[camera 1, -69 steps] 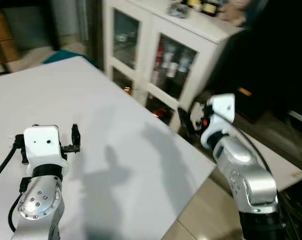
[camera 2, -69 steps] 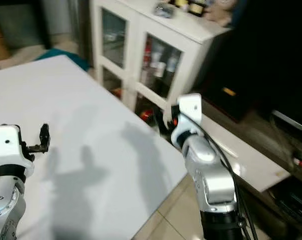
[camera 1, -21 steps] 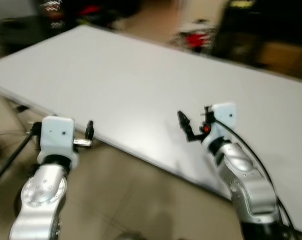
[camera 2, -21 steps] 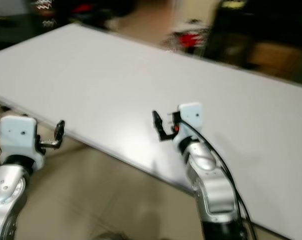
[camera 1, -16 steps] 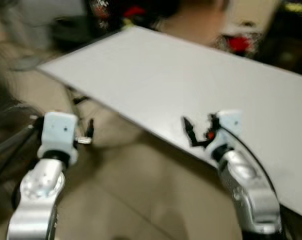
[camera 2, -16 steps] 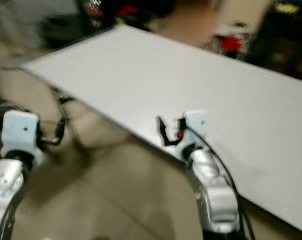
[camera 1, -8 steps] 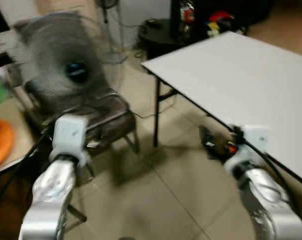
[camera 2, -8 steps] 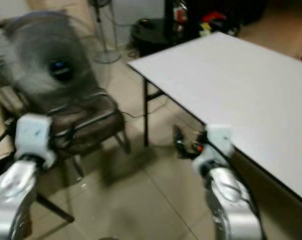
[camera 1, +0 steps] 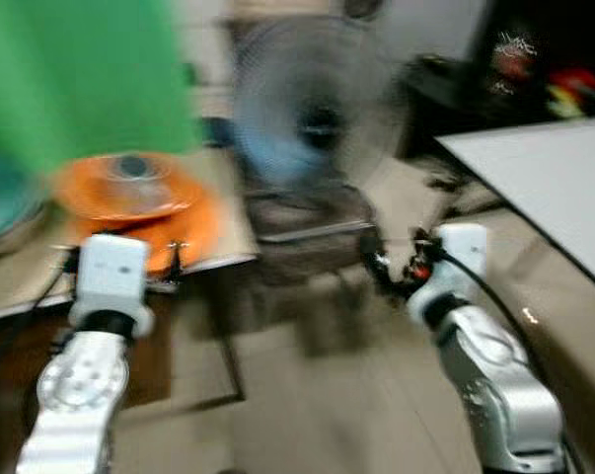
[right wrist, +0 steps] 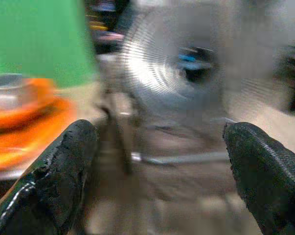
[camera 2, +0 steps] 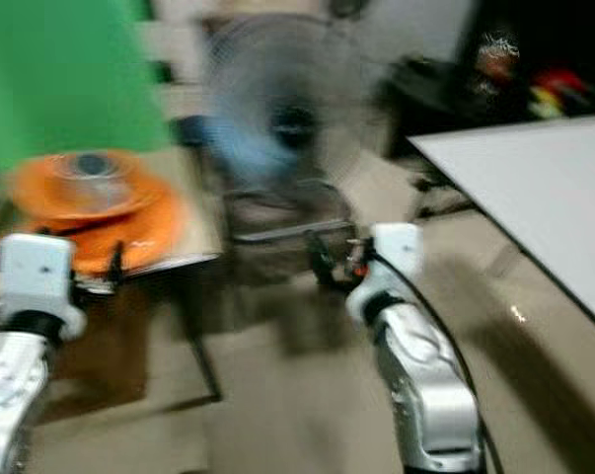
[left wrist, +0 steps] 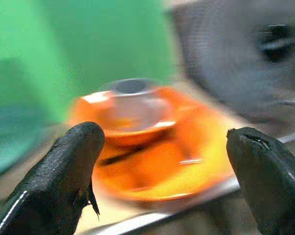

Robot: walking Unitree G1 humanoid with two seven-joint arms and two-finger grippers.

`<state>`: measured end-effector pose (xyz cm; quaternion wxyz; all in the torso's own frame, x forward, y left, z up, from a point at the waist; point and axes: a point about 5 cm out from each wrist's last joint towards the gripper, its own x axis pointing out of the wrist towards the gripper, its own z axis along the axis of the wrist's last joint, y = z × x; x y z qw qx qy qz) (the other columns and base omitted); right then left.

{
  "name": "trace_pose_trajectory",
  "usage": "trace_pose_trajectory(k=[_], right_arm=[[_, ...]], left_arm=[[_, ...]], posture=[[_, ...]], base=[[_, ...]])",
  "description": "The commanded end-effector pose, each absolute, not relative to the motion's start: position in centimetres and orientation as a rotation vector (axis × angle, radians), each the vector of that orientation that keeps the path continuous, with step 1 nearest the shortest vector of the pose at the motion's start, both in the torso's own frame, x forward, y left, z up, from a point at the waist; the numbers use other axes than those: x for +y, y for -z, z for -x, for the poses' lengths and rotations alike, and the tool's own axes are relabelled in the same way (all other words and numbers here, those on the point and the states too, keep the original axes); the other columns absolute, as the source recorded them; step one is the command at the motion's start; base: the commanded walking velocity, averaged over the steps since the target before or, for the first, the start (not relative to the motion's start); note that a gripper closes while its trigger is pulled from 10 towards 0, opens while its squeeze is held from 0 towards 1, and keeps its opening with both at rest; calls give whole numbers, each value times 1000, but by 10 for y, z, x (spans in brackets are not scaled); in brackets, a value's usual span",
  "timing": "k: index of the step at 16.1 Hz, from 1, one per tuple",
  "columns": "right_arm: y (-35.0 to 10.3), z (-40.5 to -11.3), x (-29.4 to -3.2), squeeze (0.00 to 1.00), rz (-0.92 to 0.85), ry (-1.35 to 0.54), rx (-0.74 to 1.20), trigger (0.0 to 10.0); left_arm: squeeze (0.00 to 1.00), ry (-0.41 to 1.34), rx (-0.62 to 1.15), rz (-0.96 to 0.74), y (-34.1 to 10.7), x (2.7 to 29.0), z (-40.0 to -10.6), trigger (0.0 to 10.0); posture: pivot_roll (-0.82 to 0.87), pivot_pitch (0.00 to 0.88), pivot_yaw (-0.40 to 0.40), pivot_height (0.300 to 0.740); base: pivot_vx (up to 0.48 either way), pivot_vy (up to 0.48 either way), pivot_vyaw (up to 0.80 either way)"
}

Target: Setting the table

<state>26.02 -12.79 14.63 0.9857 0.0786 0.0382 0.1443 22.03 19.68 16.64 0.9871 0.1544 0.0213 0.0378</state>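
The views are blurred by motion. A stack of orange plates (camera 1: 139, 202) lies on a tan side table (camera 1: 21, 281) at the left, with a greyish bowl (left wrist: 131, 95) resting on top of the plates (left wrist: 152, 147). My left gripper (camera 1: 174, 262) is held out just short of that stack, open and holding nothing (left wrist: 167, 166). My right gripper (camera 1: 384, 265) is out in front over the floor, also open and holding nothing (right wrist: 162, 166), pointing toward the fan. The white table (camera 1: 539, 183) lies at the far right.
A large round fan (camera 1: 317, 109) stands on a dark chair (camera 1: 307, 237) straight ahead, between the side table and the white table. A green sheet (camera 1: 80, 79) hangs behind the plates. Tiled floor (camera 1: 317, 395) lies open below my arms.
The whole view has swung left: the white table slid to the right edge, the fan moved to the middle, and the orange plates came into view. Both grippers have stayed open.
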Motion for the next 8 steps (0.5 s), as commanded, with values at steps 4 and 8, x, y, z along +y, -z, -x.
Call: trace_pose_trajectory(k=[4, 8], right_arm=[[-144, -266, -134, 1000, -178, -241, 66, 10000], [-144, -266, -137, 1000, -170, -205, 58, 10000]], left_arm=[[0, -53, -13, -335, -173, 188, -234, 10000], [0, -63, 1, -306, -171, 183, -246, 10000]], posture=[[145, 0, 17, 740], [124, 0, 32, 740]], base=[[0, 317, 800], [0, -480, 800]])
